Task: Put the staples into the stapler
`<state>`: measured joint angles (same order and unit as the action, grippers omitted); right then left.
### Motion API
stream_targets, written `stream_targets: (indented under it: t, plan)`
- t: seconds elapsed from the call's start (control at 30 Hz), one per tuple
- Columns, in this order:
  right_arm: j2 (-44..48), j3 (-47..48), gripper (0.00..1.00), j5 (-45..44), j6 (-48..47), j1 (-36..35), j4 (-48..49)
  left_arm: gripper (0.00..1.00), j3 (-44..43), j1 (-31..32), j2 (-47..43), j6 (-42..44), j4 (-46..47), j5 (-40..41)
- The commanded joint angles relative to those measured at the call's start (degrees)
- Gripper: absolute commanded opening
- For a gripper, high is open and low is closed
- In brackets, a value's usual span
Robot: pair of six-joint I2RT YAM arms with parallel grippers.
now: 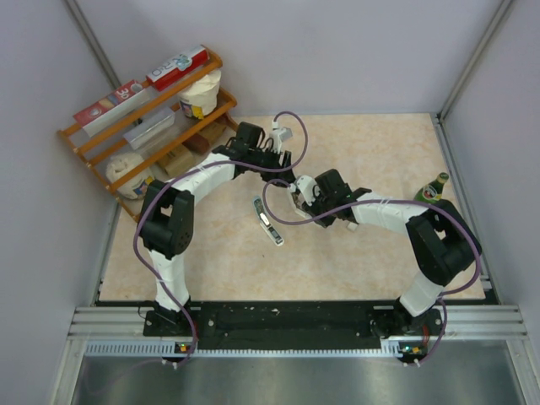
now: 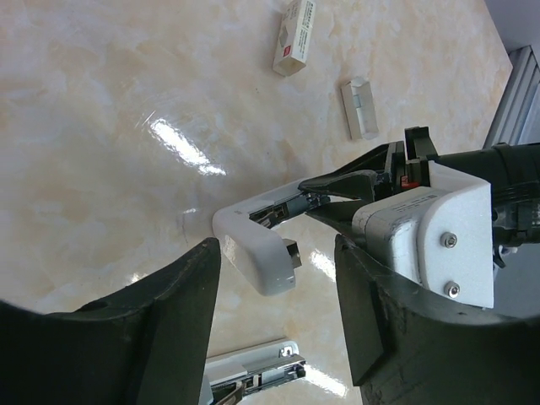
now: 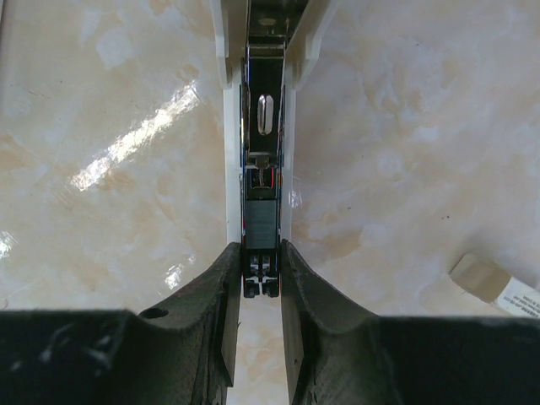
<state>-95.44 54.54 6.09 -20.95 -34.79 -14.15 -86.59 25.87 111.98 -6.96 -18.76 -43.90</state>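
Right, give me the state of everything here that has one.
White stapler, opened, channel exposed.
Right gripper, jaws shut on it.
Left gripper, jaws open, empty.
Second stapler, lying on the table, ungripped.
Staples packet, flat on the table, untouched.
Small white piece, flat near it.
Green bottle, upright.

Only "3D" reads, on a red box [image 1: 114, 99] on the shelf [image 1: 74, 143].

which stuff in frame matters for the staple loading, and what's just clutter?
Job:
- white stapler, opened, clamped in the right end effector
- staples on the table
- left end effector, open

Clutter:
- second stapler
- green bottle
- shelf
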Motion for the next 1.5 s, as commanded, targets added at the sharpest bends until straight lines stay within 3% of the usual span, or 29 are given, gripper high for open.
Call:
stream_targets:
  t: [0.0, 0.13, 0.33, 0.43, 0.63, 0.83, 1.17, 1.27, 1.37, 1.47]
  plan:
    - [-1.0, 2.1, 0.23, 0.1, -0.3, -1.2, -0.1, 0.66, -2.5, 0.0, -4.2, 1.3, -0.5, -2.0]
    - [-0.8, 2.1, 0.23, 0.2, -0.4, -1.2, 0.0, 0.75, -2.5, -0.9, -4.1, 1.8, -0.1, -1.3]
    - [-0.9, 2.1, 0.23, 0.2, -0.4, -1.2, -0.1, 0.73, -2.1, -1.0, -3.3, 0.9, 0.0, -2.4]
    - [-0.8, 2.1, 0.23, 0.2, -0.4, -1.2, -0.1, 0.62, -1.7, -0.9, -3.1, 0.7, 0.3, -2.8]
    - [-1.0, 2.1, 0.23, 0.2, -0.3, -1.2, 0.0, 0.54, -1.1, -0.6, -3.2, 0.2, 0.6, -3.4]
    - [-1.0, 2.1, 0.23, 0.1, -0.3, -1.3, 0.0, 0.35, -0.8, -0.6, -3.4, 1.9, -1.2, -1.9]
    - [-1.0, 2.1, 0.23, 0.1, -0.3, -1.3, 0.0, 0.33, -1.3, 0.1, -2.6, 1.7, -1.5, -1.1]
    - [-1.1, 2.1, 0.23, 0.1, -0.3, -1.2, 0.0, 0.3, -1.1, 0.3, -2.6, 2.0, -1.8, -0.8]
    - [-1.0, 2.1, 0.23, 0.1, -0.3, -1.2, -0.1, 0.19, -1.2, 0.3, -2.6, 2.0, -1.8, -0.7]
    - [-1.0, 2.1, 0.23, 0.0, -0.2, -1.2, -0.1, 0.18, -1.2, 0.3, -2.7, 1.7, -1.8, -1.0]
